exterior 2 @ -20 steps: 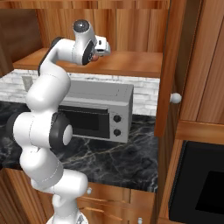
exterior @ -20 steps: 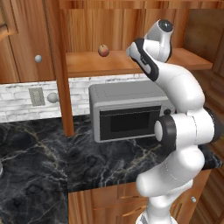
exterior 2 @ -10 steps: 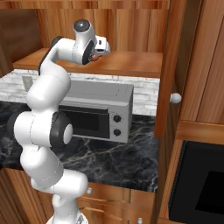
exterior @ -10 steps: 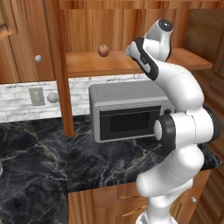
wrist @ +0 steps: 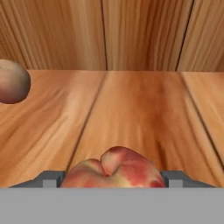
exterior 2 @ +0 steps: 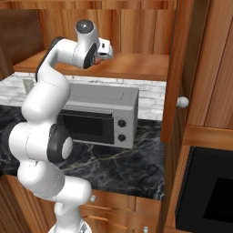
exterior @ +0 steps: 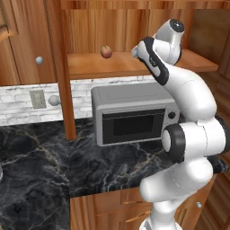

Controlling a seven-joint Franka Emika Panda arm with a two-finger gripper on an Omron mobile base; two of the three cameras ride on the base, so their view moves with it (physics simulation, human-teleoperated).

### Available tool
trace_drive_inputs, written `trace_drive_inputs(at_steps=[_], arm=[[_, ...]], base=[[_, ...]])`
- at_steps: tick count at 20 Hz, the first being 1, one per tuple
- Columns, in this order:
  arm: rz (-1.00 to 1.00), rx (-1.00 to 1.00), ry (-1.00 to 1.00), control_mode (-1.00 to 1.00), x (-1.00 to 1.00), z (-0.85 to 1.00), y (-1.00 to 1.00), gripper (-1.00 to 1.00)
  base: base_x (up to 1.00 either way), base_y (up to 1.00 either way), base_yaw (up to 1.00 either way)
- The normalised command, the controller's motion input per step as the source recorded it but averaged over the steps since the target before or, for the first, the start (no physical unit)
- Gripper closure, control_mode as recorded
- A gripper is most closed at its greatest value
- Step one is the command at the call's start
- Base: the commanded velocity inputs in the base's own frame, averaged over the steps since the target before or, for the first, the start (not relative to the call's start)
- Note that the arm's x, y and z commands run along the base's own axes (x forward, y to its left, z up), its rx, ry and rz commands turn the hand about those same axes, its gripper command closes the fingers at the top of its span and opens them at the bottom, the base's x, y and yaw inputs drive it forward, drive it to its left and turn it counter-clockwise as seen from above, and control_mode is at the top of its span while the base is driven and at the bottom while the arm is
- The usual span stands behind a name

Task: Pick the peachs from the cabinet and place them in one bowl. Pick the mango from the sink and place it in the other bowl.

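Observation:
In the hand view, one of the peachs [wrist: 114, 168] sits between my finger tips [wrist: 50, 179], and my gripper [wrist: 113, 179] is shut on it low over the plank shelf of the cabinet [wrist: 144, 109]. A second peach [wrist: 13, 82] rests on the shelf to the left, apart from the hand. From the left base view that free peach [exterior: 106, 51] stands on the cabinet shelf [exterior: 90, 67], just left of my wrist. The right base view shows my gripper [exterior 2: 109, 51] reaching in over the shelf [exterior 2: 136, 68]. The bowls, the mango and the sink are out of view.
A grey microwave [exterior: 134, 114] stands on the black marble counter [exterior: 45, 166] directly under the shelf. A wooden upright [exterior: 58, 67] bounds the cabinet on the left, and an open door with a round knob [exterior 2: 182, 101] on the right. A dark oven front [exterior 2: 209, 191] is at lower right.
The jaws have come together onto the near peach. The arm has shifted a little, and the other peach has stayed where it was.

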Motion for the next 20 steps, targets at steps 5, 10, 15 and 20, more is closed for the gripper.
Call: trace_drive_inputs(at_steps=[5,10,15,20], arm=[[0.0,0.06,-0.09,-1.0,-0.52,0.06,0.0,1.0],[0.0,0.0,-0.14,-1.0,-0.58,0.13,0.01,1.0],[0.0,0.0,-0.03,-1.0,-0.54,0.13,0.03,1.0],[0.0,0.0,0.0,-1.0,-0.52,0.11,0.04,1.0]], base=[[0.0,0.0,0.0],[0.0,0.0,0.0],[0.0,0.0,0.0],[0.0,0.0,0.0]])
